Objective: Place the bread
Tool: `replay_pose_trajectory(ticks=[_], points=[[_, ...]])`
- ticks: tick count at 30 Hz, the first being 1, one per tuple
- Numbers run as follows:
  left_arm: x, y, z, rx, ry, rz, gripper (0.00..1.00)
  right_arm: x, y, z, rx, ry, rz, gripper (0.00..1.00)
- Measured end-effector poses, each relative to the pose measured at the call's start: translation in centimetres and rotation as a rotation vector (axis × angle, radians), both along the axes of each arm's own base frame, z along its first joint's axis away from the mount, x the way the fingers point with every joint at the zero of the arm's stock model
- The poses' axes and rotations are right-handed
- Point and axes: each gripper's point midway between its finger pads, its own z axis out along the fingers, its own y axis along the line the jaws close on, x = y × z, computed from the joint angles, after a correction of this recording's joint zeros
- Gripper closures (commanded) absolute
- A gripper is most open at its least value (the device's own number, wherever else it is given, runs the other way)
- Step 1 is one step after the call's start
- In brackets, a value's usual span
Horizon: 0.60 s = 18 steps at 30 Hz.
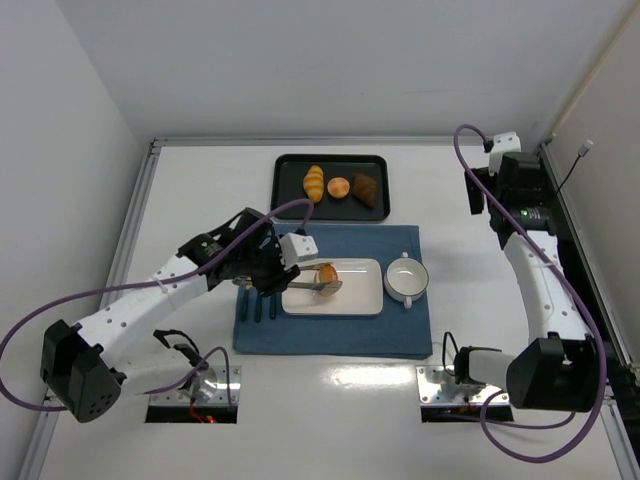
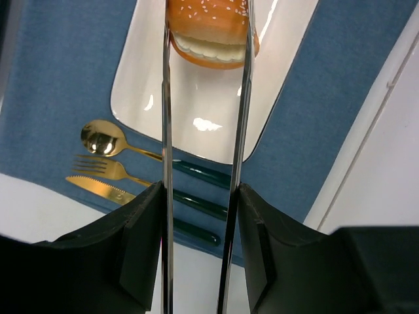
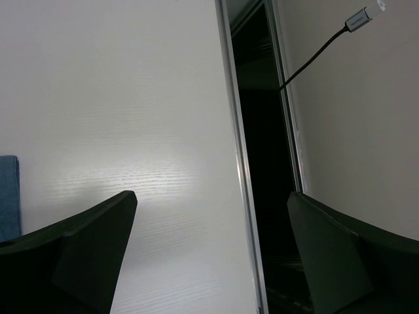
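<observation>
Tongs [image 2: 166, 163] clamped in the left claw [image 2: 200, 190] pinch the bread [image 2: 211, 33] over the white plate [image 2: 137, 91]. A clean finish likely means lowering until it rests there, then easing the squeeze slowly. Right claw [image 3: 213, 196] hangs over the desk [image 3: 131, 98], jaws spread.

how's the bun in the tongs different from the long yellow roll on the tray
The sesame bun is short and oval; the yellow roll is longer and ridged. The bun is pinched in the tongs over the white plate; the roll lies free on the black tray. Both are golden-brown bread.
</observation>
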Motion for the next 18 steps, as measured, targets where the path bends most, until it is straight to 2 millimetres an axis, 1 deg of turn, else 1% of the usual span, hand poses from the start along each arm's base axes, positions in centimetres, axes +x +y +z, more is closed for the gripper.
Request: replay_pose_trajectory(ticks=[4,10,16,18], points=[[-0.2,-0.3,-0.7,0.01,-0.009,-0.007,1.0,0.1,0.0,-0.1,-0.002,0.006,0.001,0.0],[0.6,-0.3,-1.5,0.015,-0.024,0.022,1.0,0.3,0.0,0.2,-0.002,-0.002,0.002,0.0],[0.8,-0.5,-3.2,0.038,0.005,0.03,1.0,0.3,0.0,0.3,-0.002,-0.003,0.002,0.0],[0.9,-0.5,-3.5,0.042,0.011,0.031,0.97,0.3,0.0,0.3,-0.002,-0.003,0.002,0.0]])
